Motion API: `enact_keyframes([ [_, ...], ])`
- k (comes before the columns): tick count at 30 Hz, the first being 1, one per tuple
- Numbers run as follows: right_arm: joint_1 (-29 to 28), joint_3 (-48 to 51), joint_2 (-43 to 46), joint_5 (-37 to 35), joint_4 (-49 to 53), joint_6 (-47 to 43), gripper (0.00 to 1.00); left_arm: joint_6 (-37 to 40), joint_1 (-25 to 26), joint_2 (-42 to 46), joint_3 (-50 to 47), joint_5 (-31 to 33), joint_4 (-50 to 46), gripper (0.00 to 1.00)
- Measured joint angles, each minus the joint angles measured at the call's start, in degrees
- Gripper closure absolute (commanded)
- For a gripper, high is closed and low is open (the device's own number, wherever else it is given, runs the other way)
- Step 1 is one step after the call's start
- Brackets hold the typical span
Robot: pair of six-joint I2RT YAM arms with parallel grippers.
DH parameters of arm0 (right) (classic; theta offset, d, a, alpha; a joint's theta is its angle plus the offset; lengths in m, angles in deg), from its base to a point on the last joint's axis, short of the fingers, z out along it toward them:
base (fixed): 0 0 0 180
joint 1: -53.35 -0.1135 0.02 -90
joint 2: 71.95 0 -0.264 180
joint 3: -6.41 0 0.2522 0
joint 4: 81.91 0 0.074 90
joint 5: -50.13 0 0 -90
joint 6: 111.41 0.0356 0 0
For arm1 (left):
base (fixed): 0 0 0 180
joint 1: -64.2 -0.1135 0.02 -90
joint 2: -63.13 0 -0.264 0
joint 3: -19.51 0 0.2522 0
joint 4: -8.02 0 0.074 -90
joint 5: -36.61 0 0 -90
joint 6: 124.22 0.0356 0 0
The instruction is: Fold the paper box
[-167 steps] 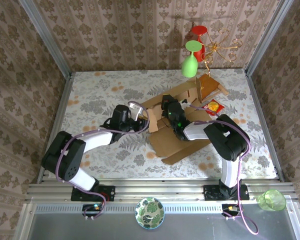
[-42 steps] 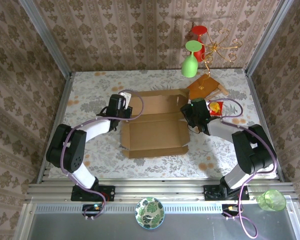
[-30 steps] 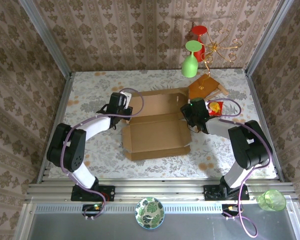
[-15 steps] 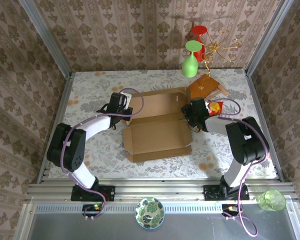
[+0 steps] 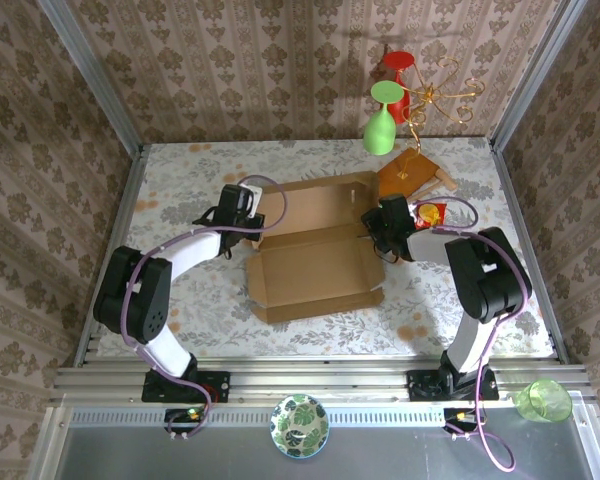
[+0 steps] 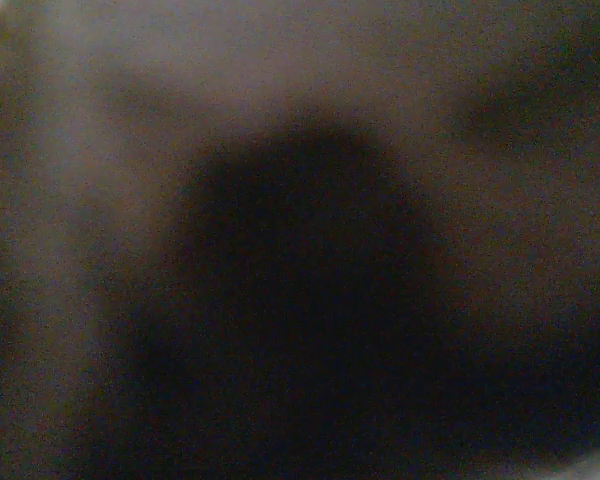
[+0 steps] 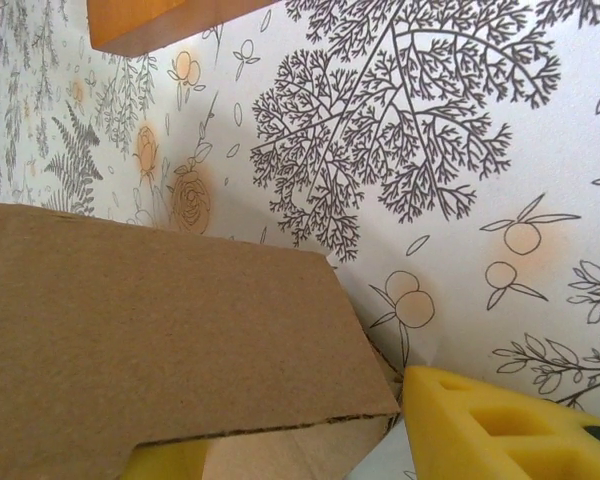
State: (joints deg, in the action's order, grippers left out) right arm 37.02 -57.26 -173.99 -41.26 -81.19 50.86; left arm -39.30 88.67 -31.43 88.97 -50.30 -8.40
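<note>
- Over on the left, the left claw (image 5: 244, 207) is clenched tight and parked at the far-left corner of the paper box (image 5: 315, 268). Its own wrist camera gives nothing but a dark blur, so I cannot tell whether any cardboard is actually pinched.
- The left arm curls in from the near-left, and its violet cable (image 5: 265, 195) loops just past the claw, over the box's upright back wall.
- Just right of that claw and stretching across to the other one lies the paper box. It sits open and shallow on the floral worktop (image 5: 180, 180), with the back panel standing on the far side, the tray floor facing up, and the near wall low.
- At the box's right end is the right claw (image 5: 384, 222), released with its jaws standing apart.
- From the right wrist camera, a cardboard flap covers most of the gap. One yellow foam pad (image 7: 480, 430) is clear on the right, and its inner edge is just beside the flap's corner. A sliver of the other pad peeks from under the flap's edge on the left.
- Beyond the right claw, toward the far-right, a reddish-brown wooden board (image 5: 405, 172) lies tilted against the box's corner.
- Just to the right of that claw sits a small red-and-yellow packet (image 5: 427, 213), beside the arm's cable.
</note>
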Motion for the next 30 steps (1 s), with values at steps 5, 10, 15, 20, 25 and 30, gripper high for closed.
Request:
enact_keyframes([
  [5, 0.98, 0.26, 4.35, 0.15, 0.9, -0.07, 0.41, -1.44, -2.08, 0.0, 2.73, -3.08, -3.23, 1.0],
  [10, 2.21, 0.59, 6.32, 1.44, 0.96, -0.48, 0.37, -2.03, -4.04, 0.0, 5.09, -6.97, -5.81, 1.0],
  [15, 2.25, 2.08, 5.84, 3.02, 0.35, -0.68, 0.36, -2.27, -4.22, -0.02, 5.64, -9.33, -7.5, 1.0],
  [20, 2.05, 1.03, 3.52, 4.74, -0.59, -0.26, 0.38, -2.51, -4.2, -0.35, 5.64, -10.29, -8.57, 1.0],
  [25, 1.01, 0.61, 3.04, 4.81, -0.76, 0.5, 0.39, -2.93, -4.28, -0.37, 5.64, -10.38, -8.57, 1.0],
  [30, 0.81, 0.61, 3.04, 4.66, -0.94, 1.57, 0.39, -3.34, -4.33, -1.01, 5.92, -10.32, -8.52, 1.0],
])
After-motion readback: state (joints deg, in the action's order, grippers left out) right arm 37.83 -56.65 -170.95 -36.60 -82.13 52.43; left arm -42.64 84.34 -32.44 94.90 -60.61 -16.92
